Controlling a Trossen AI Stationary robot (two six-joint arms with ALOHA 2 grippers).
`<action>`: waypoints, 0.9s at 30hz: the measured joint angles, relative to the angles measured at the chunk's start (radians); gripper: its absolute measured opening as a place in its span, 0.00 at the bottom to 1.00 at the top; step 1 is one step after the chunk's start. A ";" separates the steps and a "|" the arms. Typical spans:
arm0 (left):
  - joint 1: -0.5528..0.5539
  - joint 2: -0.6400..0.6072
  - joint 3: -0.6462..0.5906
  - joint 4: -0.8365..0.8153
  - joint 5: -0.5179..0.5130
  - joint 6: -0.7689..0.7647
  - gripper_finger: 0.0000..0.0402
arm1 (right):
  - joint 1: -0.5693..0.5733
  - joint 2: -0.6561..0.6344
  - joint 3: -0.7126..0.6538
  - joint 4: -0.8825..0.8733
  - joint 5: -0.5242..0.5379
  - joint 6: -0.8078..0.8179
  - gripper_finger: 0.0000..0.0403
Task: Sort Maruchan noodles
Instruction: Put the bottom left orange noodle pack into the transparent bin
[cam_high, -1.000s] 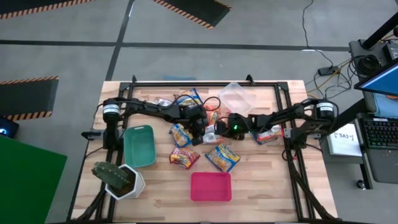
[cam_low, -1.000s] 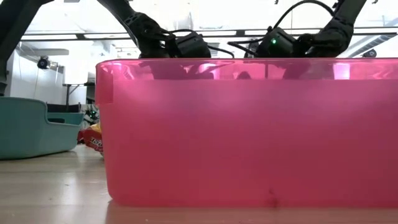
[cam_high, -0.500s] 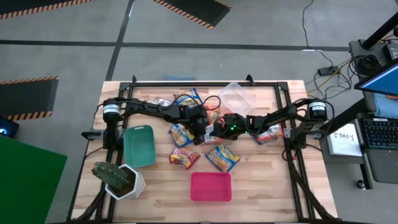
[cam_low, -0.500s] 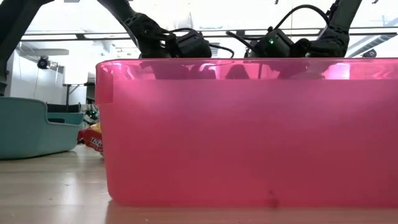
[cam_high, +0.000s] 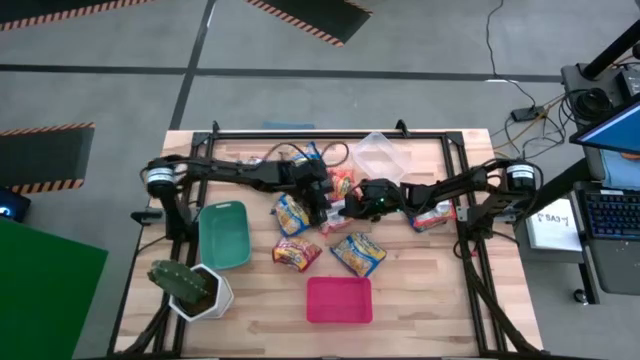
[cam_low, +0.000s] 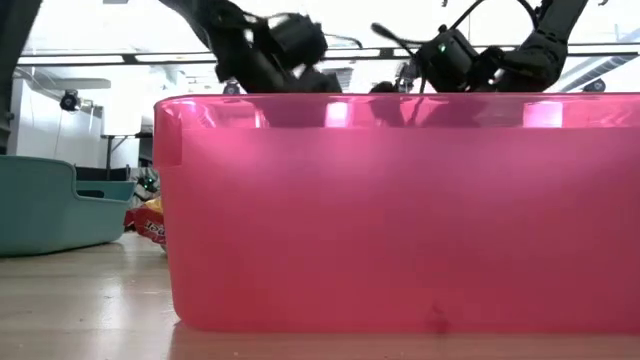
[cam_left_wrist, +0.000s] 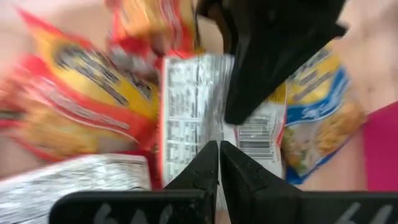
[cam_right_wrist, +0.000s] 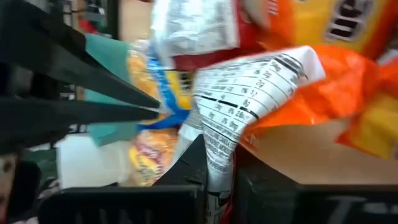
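Overhead, both grippers meet at mid-table over the cluster of Maruchan noodles (cam_high: 322, 222), between the clear bin (cam_high: 379, 157) and the red bin (cam_high: 338, 299). The left gripper (cam_left_wrist: 218, 163) has its fingers pressed together above a packet, with nothing between them. The right gripper (cam_right_wrist: 219, 171) pinches an orange packet (cam_right_wrist: 273, 87) by its white label edge.

three bins (cam_high: 338, 299), one potted cactus (cam_high: 186, 285), and roughly eight visible noodle packets (cam_high: 358, 253).
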 joint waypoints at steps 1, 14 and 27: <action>0.004 -0.032 0.000 -0.016 0.000 0.006 0.00 | 0.000 -0.019 0.000 -0.006 0.000 0.000 0.04; 0.017 -0.466 0.001 0.016 -0.022 0.053 0.00 | -0.038 -0.287 0.074 -0.141 0.003 -0.104 0.03; 0.016 -0.617 0.001 0.089 -0.029 -0.085 0.00 | -0.292 -0.237 0.641 -1.217 0.013 -0.612 0.03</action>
